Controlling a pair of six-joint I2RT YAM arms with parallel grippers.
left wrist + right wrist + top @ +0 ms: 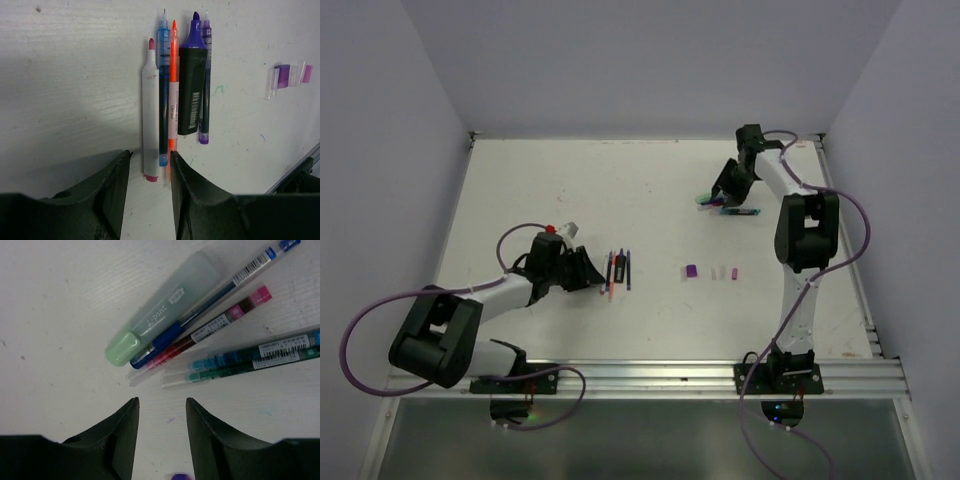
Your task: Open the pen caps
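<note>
Left tool (588,272) sits low on the table (540,190), released, jaws apart. The butt of a white pen (150,125) with a red tip lies in the gap, not pinched. That pen is leftmost in a pen row (618,270) of five, all uncapped, side by side and touching. Next come a blue pen (163,100) and an orange pen (173,95) with small print on its white barrel, too blurred to read. Then a black highlighter (192,85) with a purple nib and a white barcode sticker, and a thin purple pen (205,80). The pen caps (718,272) lie right of this row, mid-table and well apart from it: purple, whitish and pink, in a short line, close together.

Right tool (161,407) is at the far right of the table, also released, gripping nothing, just short of a second bunch (730,207) of pens. In it: a pale green highlighter (165,305) marked "L.point" and a blue ballpoint (225,287) with a barcode strip. Also a red-pink pen (215,325), a teal pen (250,354) and a green pen (240,371), each with a barcode label. Their small print can't be read.
</note>
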